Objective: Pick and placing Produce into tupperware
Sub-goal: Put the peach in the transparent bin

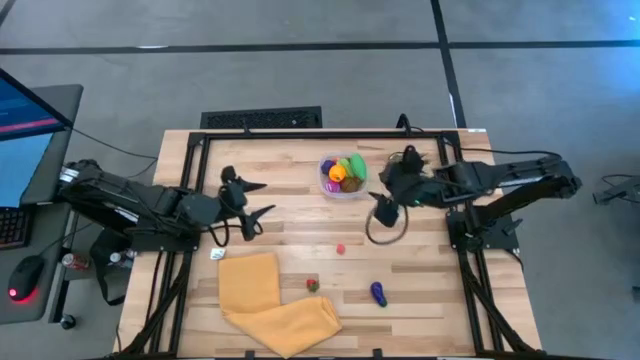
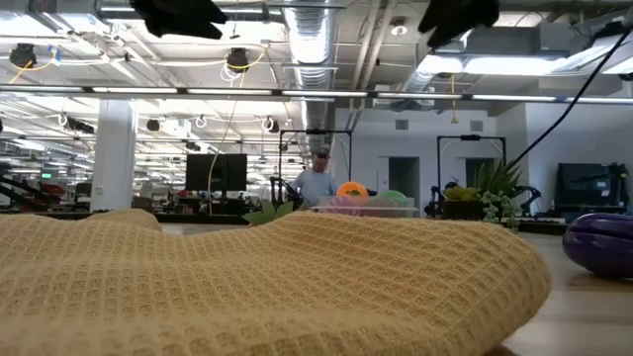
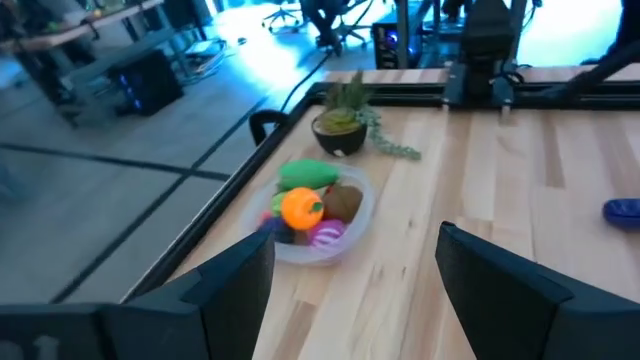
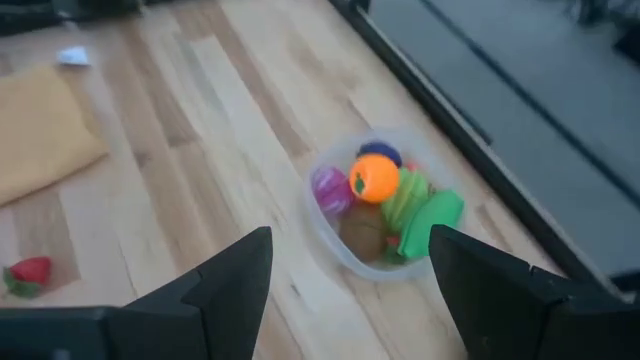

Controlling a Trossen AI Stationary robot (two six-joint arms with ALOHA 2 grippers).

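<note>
While both hover, their fingers [image 4: 240,280] gape empty.

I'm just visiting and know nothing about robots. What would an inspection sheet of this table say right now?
Surface: pale wooden table in a black frame.
Job's things: clear tub near the far edge, holding orange, green, purple, magenta and brown toy produce; a purple piece, a strawberry and a small red piece lie loose on the wood.
Clutter: folded yellow cloth; small potted plant right of the tub.
Pincers: left pincer open, empty, left of the tub; right pincer open, empty, right of it.
Cables: a loop hangs below the right arm.
Surroundings: monitor and mouse at left; a person far behind.
</note>
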